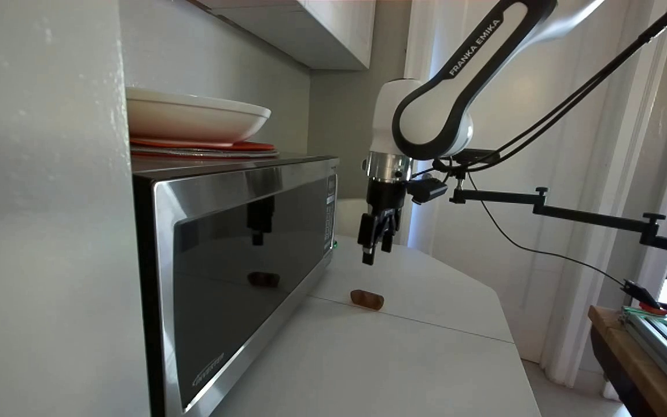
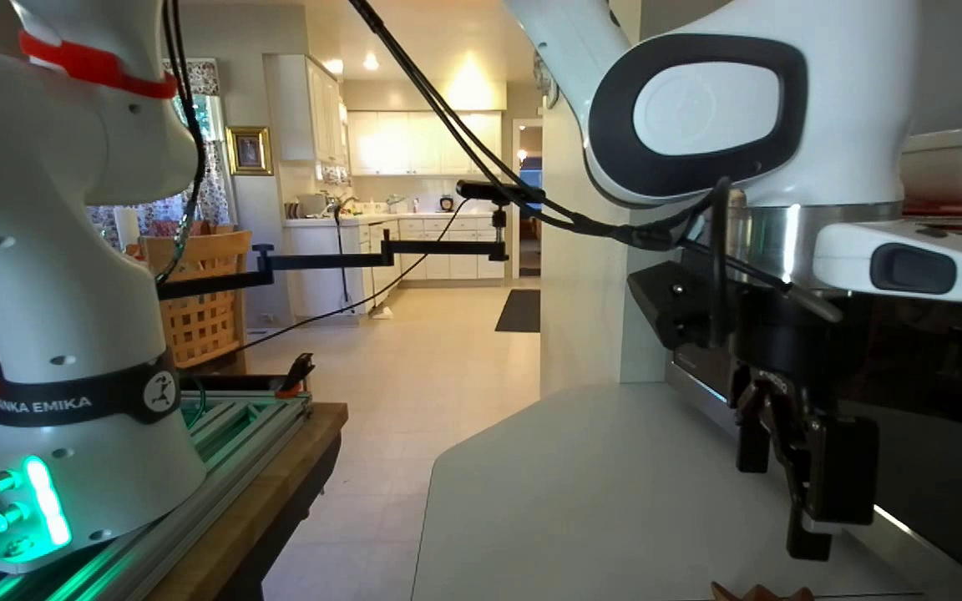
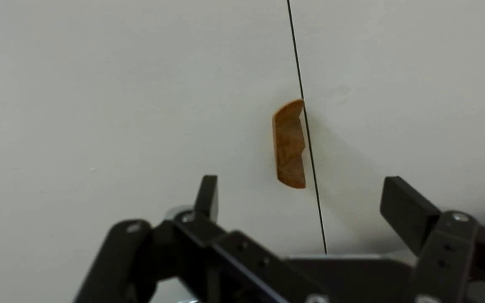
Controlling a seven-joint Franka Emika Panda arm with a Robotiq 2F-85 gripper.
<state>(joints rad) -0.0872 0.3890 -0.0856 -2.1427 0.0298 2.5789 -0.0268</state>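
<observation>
A small brown wooden-looking piece with a notched edge rests on the white tabletop, beside a thin dark seam. In an exterior view the brown piece lies below my gripper. Only the jagged top of the brown piece shows at the bottom edge of an exterior view. Pointing down, the black gripper has its fingers spread wide with nothing between them. It hangs above the table and does not touch the piece. The gripper also appears at the right in an exterior view.
A steel microwave with a dark glossy door stands along the table beside the gripper. A white bowl sits on red plates atop it. An upper cabinet overhangs the corner. A black camera bracket extends from the wooden bench.
</observation>
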